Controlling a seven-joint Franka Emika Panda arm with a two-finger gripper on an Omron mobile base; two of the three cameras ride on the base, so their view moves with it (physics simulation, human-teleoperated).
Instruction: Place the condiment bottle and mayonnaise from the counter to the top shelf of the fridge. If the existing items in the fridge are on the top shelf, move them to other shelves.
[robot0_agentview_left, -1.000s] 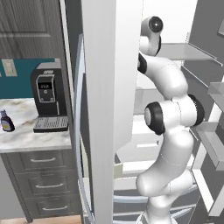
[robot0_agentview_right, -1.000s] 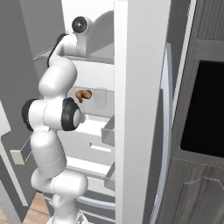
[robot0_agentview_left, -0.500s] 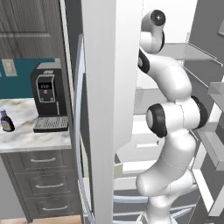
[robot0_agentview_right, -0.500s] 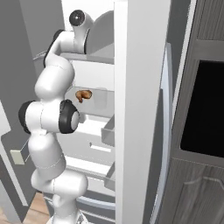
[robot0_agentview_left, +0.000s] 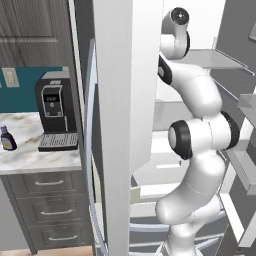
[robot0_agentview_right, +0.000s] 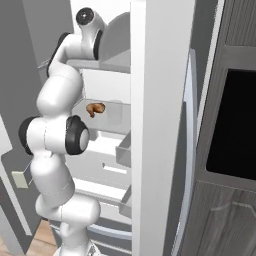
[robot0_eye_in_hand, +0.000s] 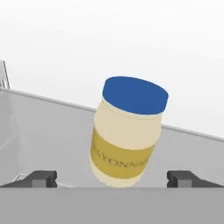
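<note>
The gripper (robot0_eye_in_hand: 112, 178) stands spread wide, clear of the pale yellow, blue-lidded mayonnaise jar (robot0_eye_in_hand: 126, 133) on the pale grey fridge shelf (robot0_eye_in_hand: 39, 131).

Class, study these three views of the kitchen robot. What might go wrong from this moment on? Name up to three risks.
1. The mayonnaise stands upright beyond the open tool's fingertips on the top shelf; it may topple as the tool withdraws.
2. The condiment bottle waits on the counter by the coffee machine; reaching it may bump that.
3. The arm may clip the fridge door.
</note>
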